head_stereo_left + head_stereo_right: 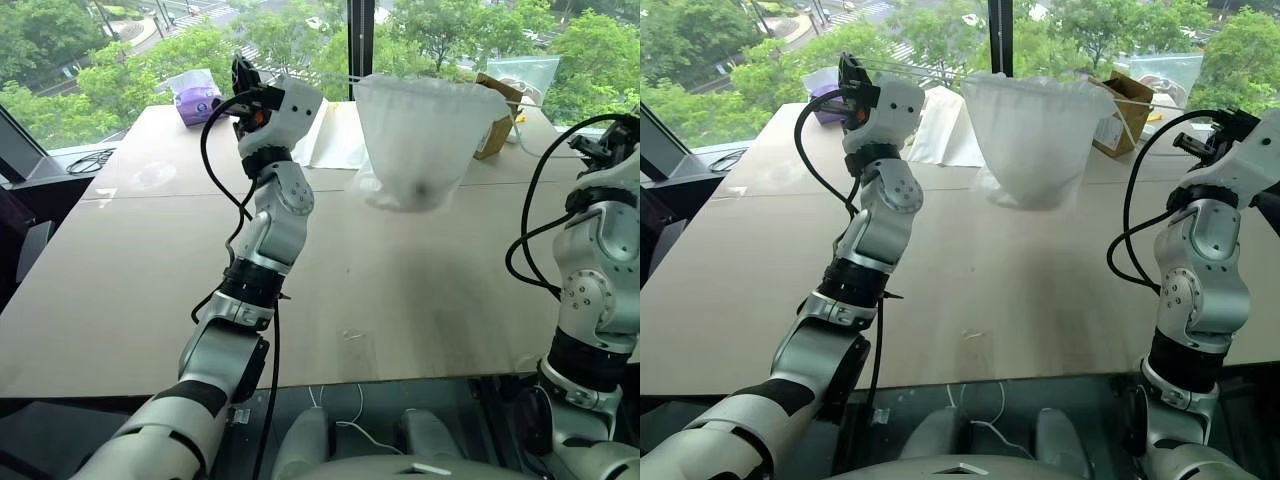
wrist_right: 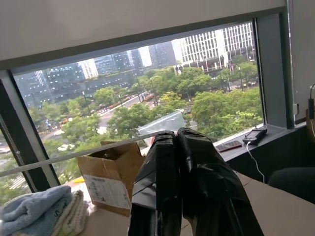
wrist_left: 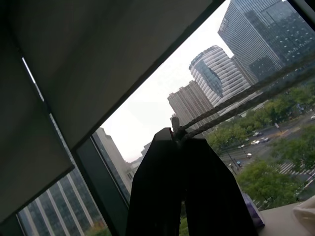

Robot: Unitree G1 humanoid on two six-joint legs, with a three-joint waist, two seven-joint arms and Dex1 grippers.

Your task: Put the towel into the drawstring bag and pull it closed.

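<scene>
Brown table (image 1: 150, 290) fills mid-frame; drawstring bag (image 1: 425, 140) hangs upper centre, dark lump inside. Left gripper (image 3: 179, 140) & right gripper (image 2: 175, 135) pinch its cords (image 3: 231, 103), both clamped tight.

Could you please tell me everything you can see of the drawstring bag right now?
The drawstring bag is a translucent white pouch of thin fabric, hanging in the air above the table, mouth up and wide. A dim shape sits low inside, probably the towel. White cords run taut from its mouth to both sides: the left gripper is shut on one cord, the right gripper on the other. Its bottom hangs clear of the tabletop.
</scene>
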